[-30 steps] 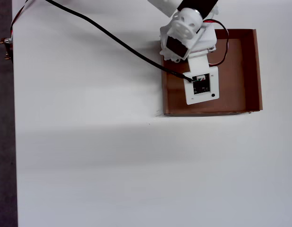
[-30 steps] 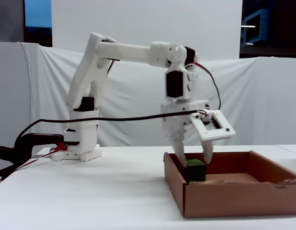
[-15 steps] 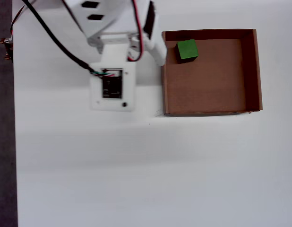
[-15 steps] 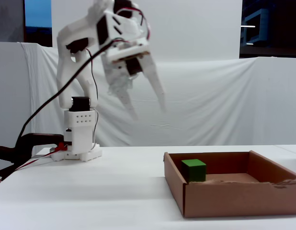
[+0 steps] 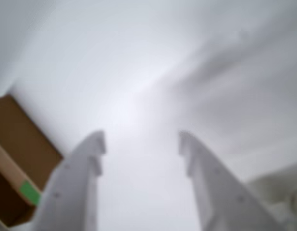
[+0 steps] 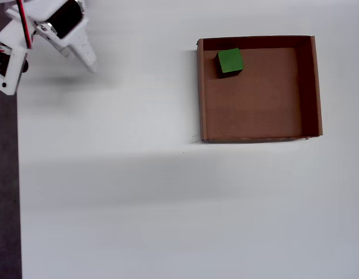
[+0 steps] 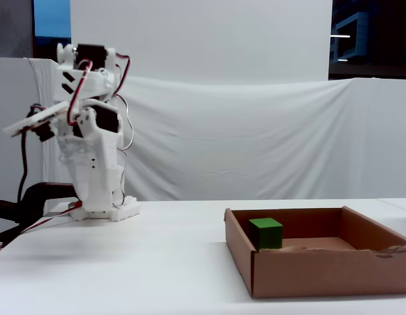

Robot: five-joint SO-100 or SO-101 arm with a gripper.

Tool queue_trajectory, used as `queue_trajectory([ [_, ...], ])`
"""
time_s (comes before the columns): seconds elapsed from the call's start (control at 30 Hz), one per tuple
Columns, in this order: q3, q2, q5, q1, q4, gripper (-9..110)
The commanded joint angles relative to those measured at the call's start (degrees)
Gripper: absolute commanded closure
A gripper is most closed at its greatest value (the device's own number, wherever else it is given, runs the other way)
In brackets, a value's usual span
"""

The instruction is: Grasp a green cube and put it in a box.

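Note:
The green cube (image 6: 230, 61) lies inside the brown cardboard box (image 6: 307, 87), in its far left corner as the overhead view shows it. In the fixed view the cube (image 7: 265, 232) sits on the box floor behind the front wall (image 7: 321, 269). My gripper (image 5: 142, 137) is open and empty, with only white table between its jaws. The wrist view is blurred; it shows the box (image 5: 18, 139) at the lower left with a green patch of the cube (image 5: 29, 191). In the overhead view the gripper (image 6: 86, 58) is at the top left, far from the box.
The arm (image 7: 91, 151) stands folded on its base at the far left of the white table (image 6: 139, 192). A white cloth backdrop (image 7: 255, 144) hangs behind the table. A dark strip (image 6: 5, 203) marks the table's left edge in the overhead view.

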Motion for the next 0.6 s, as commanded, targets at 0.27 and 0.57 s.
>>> queue_trajectory([
  [0.27,22.3,29.6,-0.5,5.4,0.9,81],
  [0.57,24.9,32.8,-0.4,7.5,2.5,81],
])
